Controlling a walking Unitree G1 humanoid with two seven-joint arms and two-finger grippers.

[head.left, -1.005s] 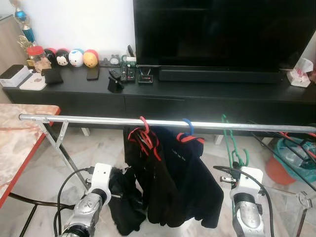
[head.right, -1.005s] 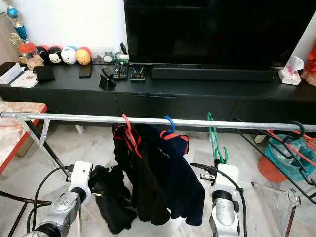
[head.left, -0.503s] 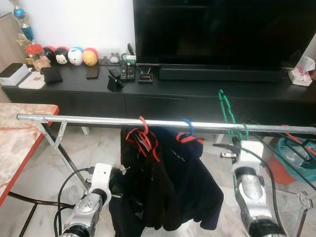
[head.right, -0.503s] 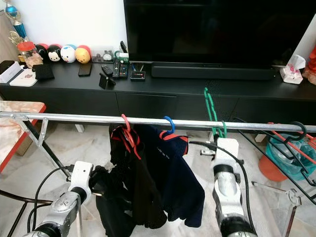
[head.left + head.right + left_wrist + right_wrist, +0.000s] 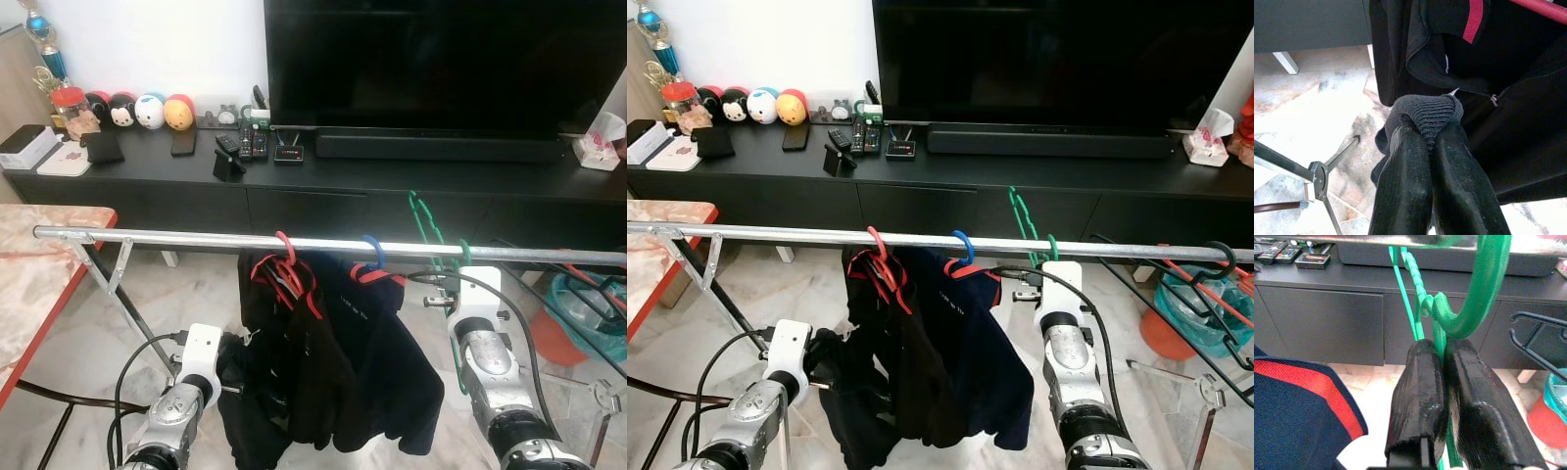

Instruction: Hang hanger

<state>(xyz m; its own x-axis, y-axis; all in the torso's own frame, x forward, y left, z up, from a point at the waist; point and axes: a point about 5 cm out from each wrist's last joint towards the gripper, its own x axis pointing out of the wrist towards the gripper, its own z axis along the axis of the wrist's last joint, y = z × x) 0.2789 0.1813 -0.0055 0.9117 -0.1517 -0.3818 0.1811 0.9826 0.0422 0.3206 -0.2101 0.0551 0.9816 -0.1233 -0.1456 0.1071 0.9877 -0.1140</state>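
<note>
Hanger [image 5: 1484, 293] is green plastic, thin, with a wide curved hook and small notches along its arm. It sits right of centre in the eye views, at the rail [image 5: 196, 238], and the right gripper [image 5: 1447, 396] pinches its neck just under the hook, fingers pressed together on it.

In the right eye view the hook seems to reach over the rail, with one arm of the hanger sticking up and back toward the TV stand [image 5: 147, 171]. From the right wrist view the hook curves up to the grey bar at the top edge of the frame, but whether it already rests on the bar I cannot tell. So I judge the task nearly done: the hanger is brought to the rail. What is left is to settle the hook fully, let it go, and draw the arm away. The hanger is tilted now, so it may swing when freed.

In the lower left of the eye views the left gripper [image 5: 1432, 147] is closed on a separate dark garment [image 5: 1432, 115], beside the dark clothes [image 5: 333, 352] which hang in the middle of the rail on a red and a blue hanger.
</note>
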